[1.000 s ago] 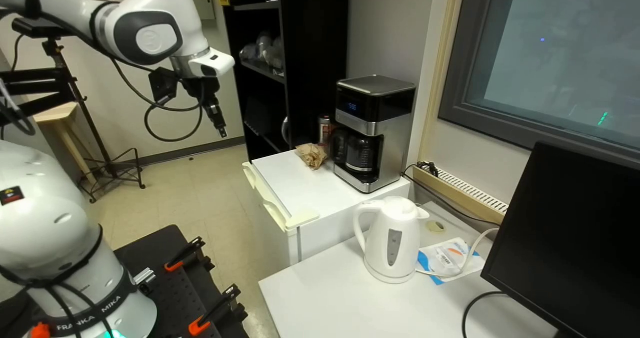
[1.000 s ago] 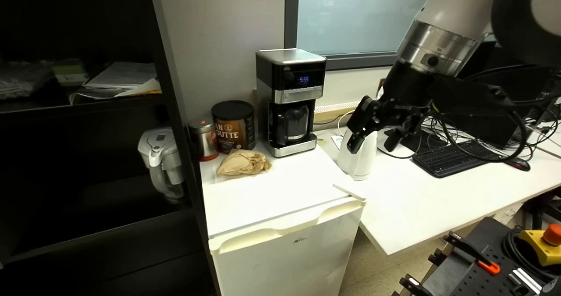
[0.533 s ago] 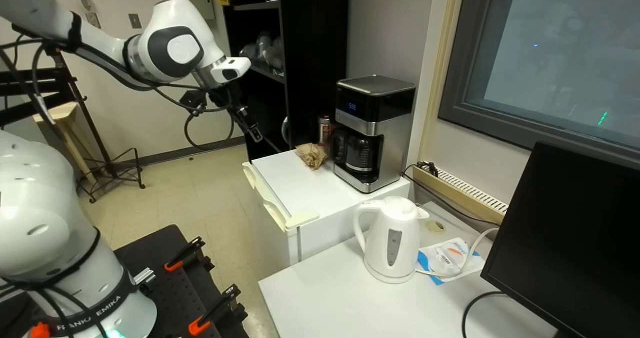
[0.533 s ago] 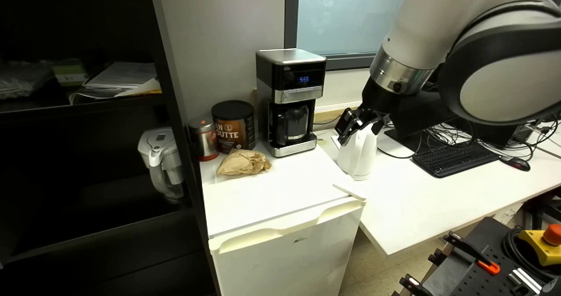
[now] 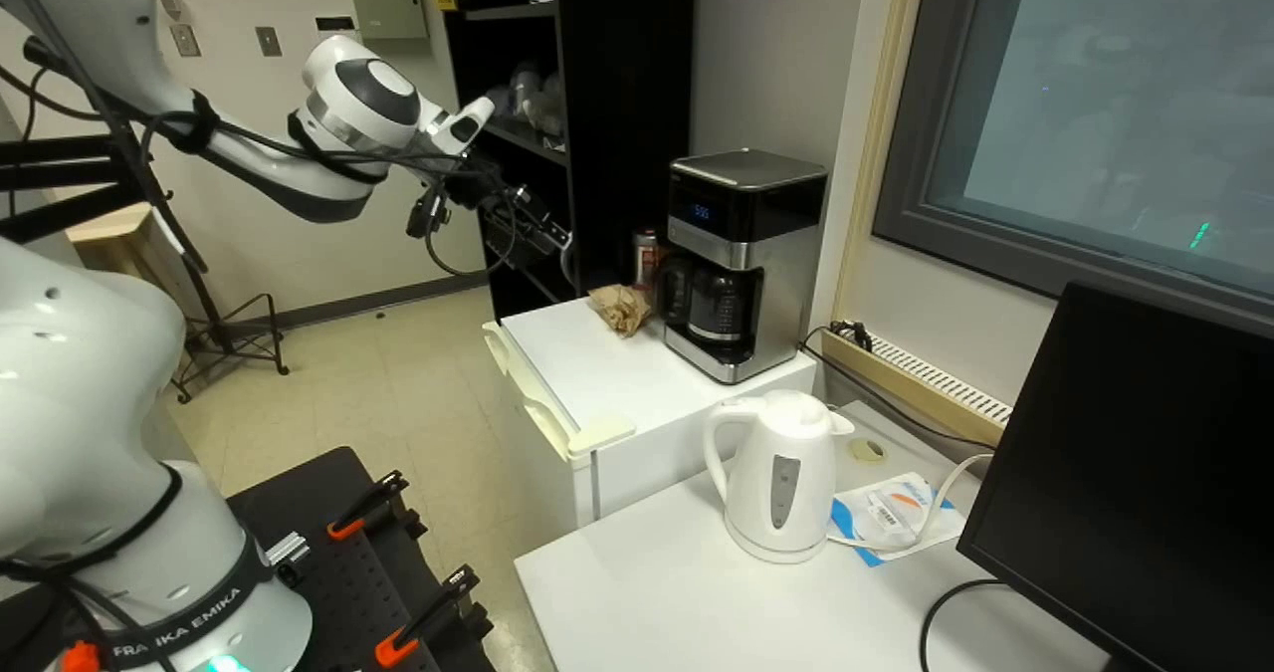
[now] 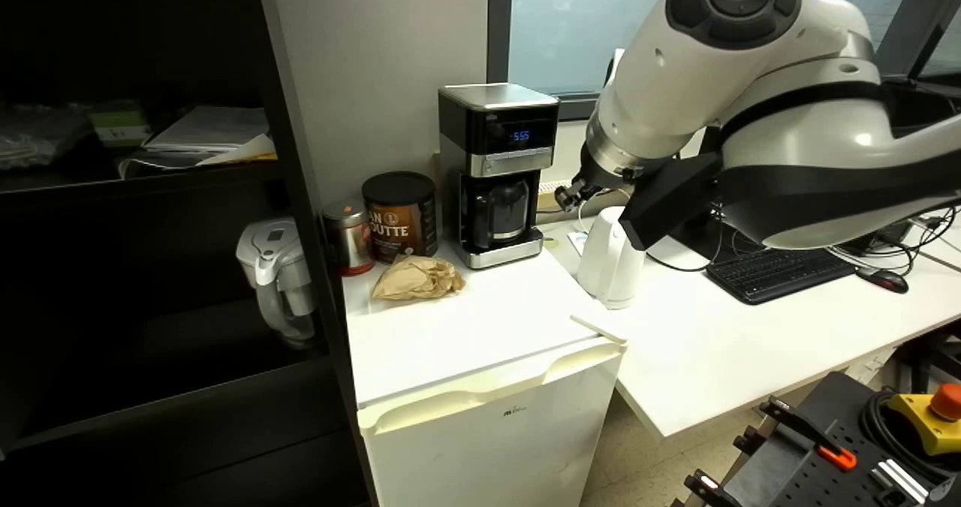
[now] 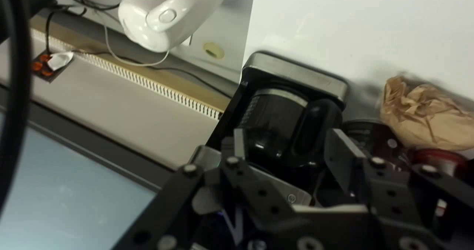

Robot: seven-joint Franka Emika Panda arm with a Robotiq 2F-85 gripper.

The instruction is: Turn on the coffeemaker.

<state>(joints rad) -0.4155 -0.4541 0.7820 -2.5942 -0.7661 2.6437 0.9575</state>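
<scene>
The coffeemaker, a tall black and silver machine, stands upright on the white fridge top in both exterior views [image 5: 742,252] [image 6: 499,163]. Its blue display shows 5:55. A dark glass carafe [image 7: 272,124] sits in it, seen in the wrist view. There the machine appears upside down, with a small round mark on its silver front strip [image 7: 291,198]; the display area is mostly hidden behind the fingers. My gripper [image 7: 290,146] is open and empty, fingers apart, pointing at the coffeemaker's front. In both exterior views the gripper [image 5: 563,238] [image 6: 568,196] is in the air, short of the machine.
A white kettle [image 5: 786,473] stands on the desk beside the fridge [image 6: 488,447]. A crumpled paper bag [image 6: 420,278] and two cans [image 6: 400,221] sit by the coffeemaker. A black shelf [image 5: 627,105] rises behind. A monitor [image 5: 1125,473] stands on the desk.
My arm has swung toward the coffeemaker. The gripper has moved closer, and tilts more forward than down. The coffeemaker has not changed.
</scene>
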